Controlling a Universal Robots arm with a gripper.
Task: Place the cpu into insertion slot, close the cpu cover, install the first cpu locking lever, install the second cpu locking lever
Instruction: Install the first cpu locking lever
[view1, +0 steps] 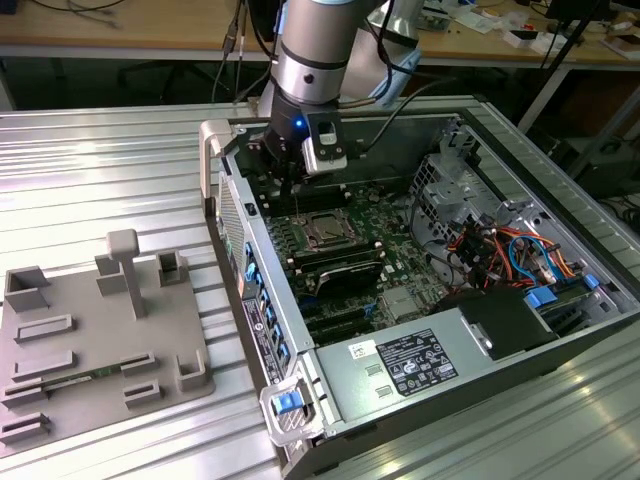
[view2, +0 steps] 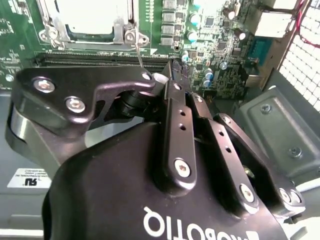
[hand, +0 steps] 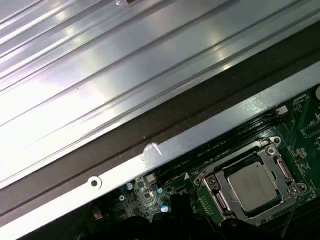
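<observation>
1. The table (view1: 100, 170) is ribbed metal. The grey parts tray (view1: 60, 340) lies on it, well apart from the work, so it's no bother.
2. The computer case (view1: 560, 330) lies on its side with the top open, so there's lots of room straight up. Sideways is tighter, because the case wall (hand: 200, 137) runs close along one side of the socket.
3. The board (view1: 390, 215) has long black memory slots (view2: 100, 56) between the socket and that wall. The drive cage and cables (view1: 500, 250) sit well off toward the exterior view's right.
4. My gripper (view1: 290, 188) hangs low inside the case, just beside the socket. In the second wrist view my gripper (view2: 162, 76) has its jaws drawn together.
5. The socket (hand: 250, 185) is filled, so I'd call step one done.
6. The cover (hand: 280, 167) lies flat over the chip's edges with its window showing the metal face. Step two looks done too.
7. The chip (hand: 251, 181) sits square in the socket under that frame.
8. The lever (view2: 139, 54) is a thin wire rod standing up from the socket corner to my jaw tips. I can't tell if it's pinched between them or just leaning there. It isn't down and hooked, so by my reckoning the lever steps are what's left. I can't make out how the other lever stands.
</observation>
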